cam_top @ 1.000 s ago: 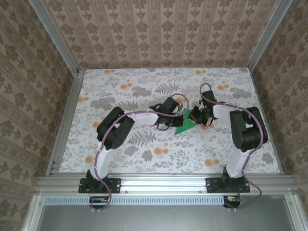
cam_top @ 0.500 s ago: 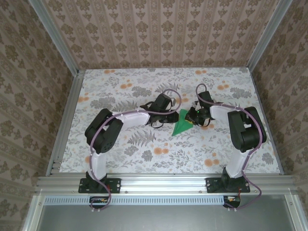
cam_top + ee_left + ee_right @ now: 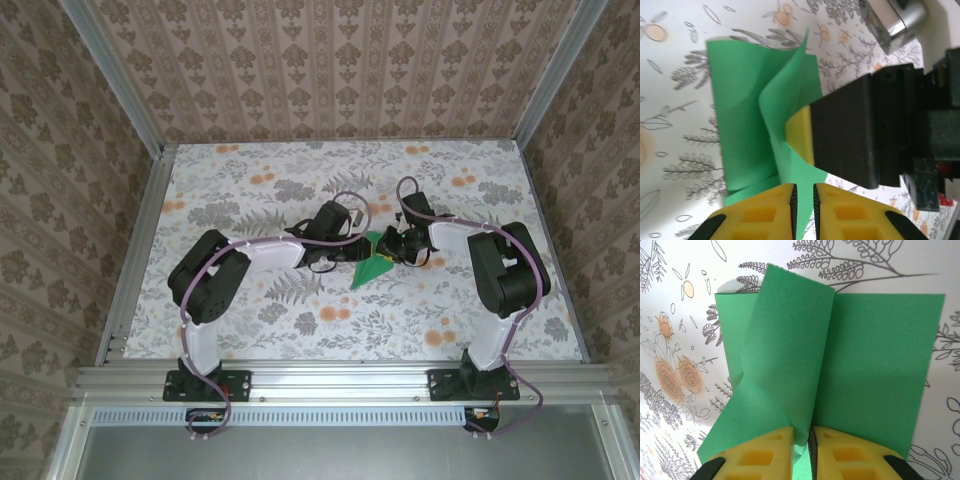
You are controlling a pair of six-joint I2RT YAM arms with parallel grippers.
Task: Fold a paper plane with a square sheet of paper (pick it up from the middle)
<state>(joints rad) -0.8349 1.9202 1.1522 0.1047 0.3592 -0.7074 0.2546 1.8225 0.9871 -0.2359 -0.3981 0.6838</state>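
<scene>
Square sheet of paper [image 3: 370, 266], Mia: where is it lying?

Middle of the table [image 3: 450, 320], Tom, and partly folded. Its near corner points toward the near edge and rests flat on the floral print. Farther in, a ridge of it stands up off the surface.

Who has that ridge?

The right pincer [image 3: 802, 429] is slightly open at it, and the crease runs straight up from between its jaws. The left pincer [image 3: 802, 186] sits on the left of the ridge. Its jaws are nearly together, with a sliver of green in the gap. Whether it is pinching or has let go, I cannot tell.

How will it handle?

Thin, light and floppy, I'd judge. The free flap curls on its own, so I expect it to slide on the smooth print and dent if squeezed hard. It does hold a crease, though.

Where would you take it?

On the raised centre fold, low down near the table, with one pincer at each side so the wings hang evenly. The far edges lie flat and give nothing to get under.
</scene>
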